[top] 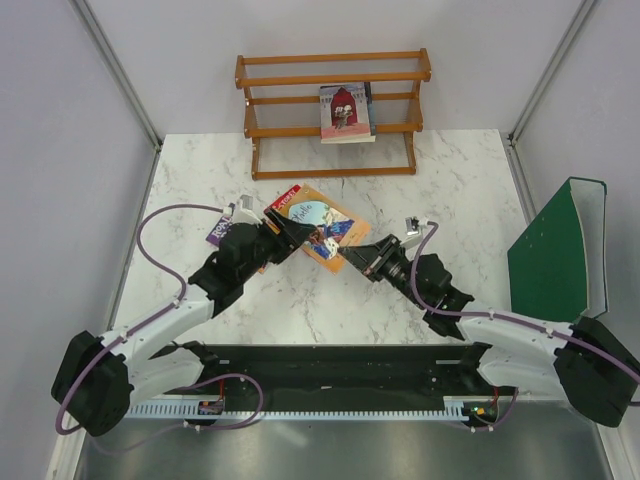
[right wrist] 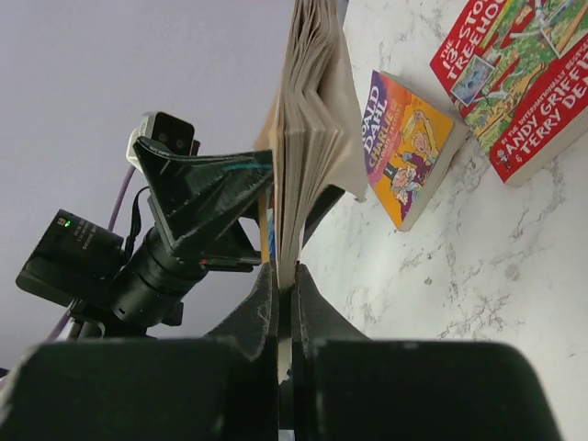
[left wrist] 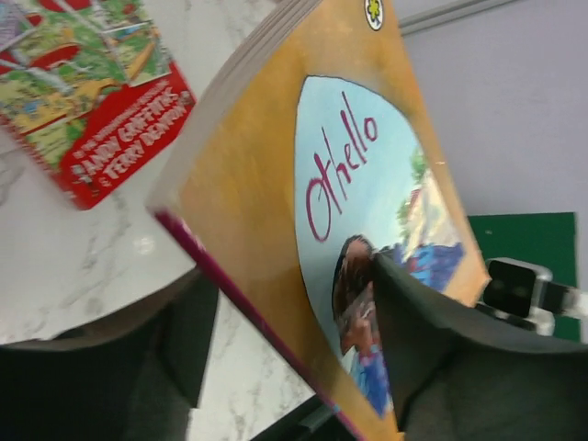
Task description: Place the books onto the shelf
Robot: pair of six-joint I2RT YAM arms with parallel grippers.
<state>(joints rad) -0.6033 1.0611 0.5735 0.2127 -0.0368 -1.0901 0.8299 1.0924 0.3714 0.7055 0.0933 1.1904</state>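
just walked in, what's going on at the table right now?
The orange "Othello" paperback is held up over the white marble table between both arms. The right hand is shut on its page edge. The left hand stands open around it, so this looks like a hand-over to the right arm. One pink paperback already stands on the brown wooden shelf. The red cartoon-covered book and the purple and orange Roald Dahl book lie on the table.

Marble table (top: 450,185) carries shelf (top: 330,79), red book (right wrist: 514,83), purple book (right wrist: 409,152).
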